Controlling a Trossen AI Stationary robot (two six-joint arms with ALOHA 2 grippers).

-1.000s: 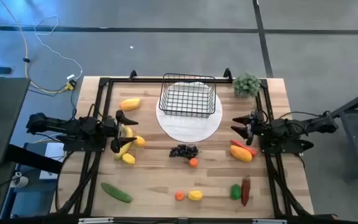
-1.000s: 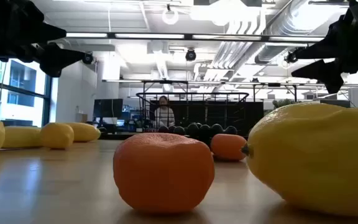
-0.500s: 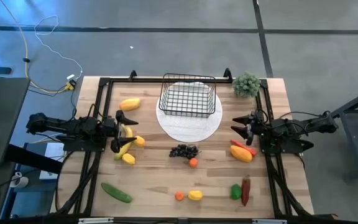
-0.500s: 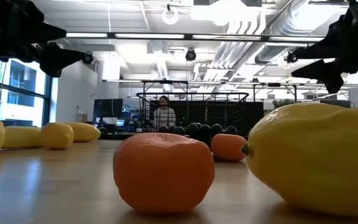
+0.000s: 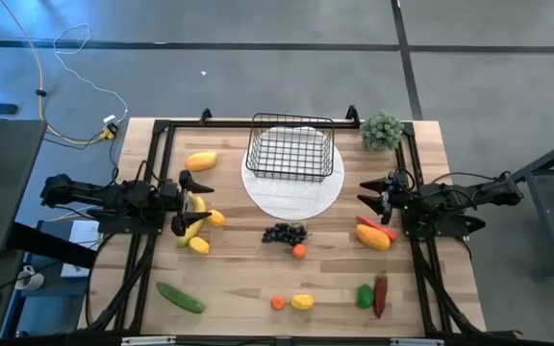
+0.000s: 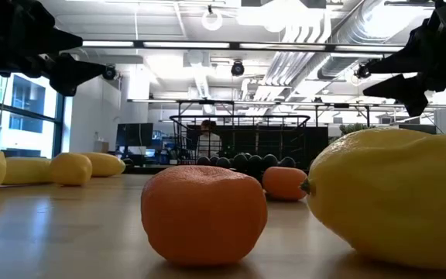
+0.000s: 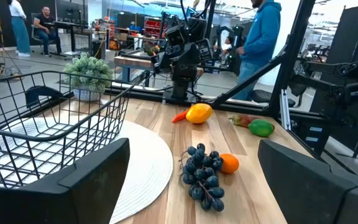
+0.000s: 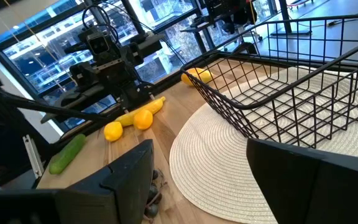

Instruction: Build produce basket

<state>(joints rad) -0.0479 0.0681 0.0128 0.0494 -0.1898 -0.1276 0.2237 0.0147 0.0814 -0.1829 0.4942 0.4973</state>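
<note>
High view: the basket [image 5: 290, 152] sits empty on a white mat [image 5: 292, 187] at the far middle of the counter [image 5: 239, 274]. The left end effector [image 5: 192, 203] hangs wide open above the banana [image 5: 192, 223]; the right end effector [image 5: 374, 199], parted and empty, hovers beside the mango [image 5: 374, 238]. Grapes [image 5: 284, 233] lie between them.

I see a black wire-grid basket [image 5: 290, 149] on a white woven plate [image 5: 292, 191], over pale striped wood table [image 5: 239, 279]. Near the plate lie dark purple grapes [image 5: 284, 233], an orange [image 5: 299, 251], a yellow banana [image 5: 193, 217] and a green cucumber [image 5: 179, 297].
</note>
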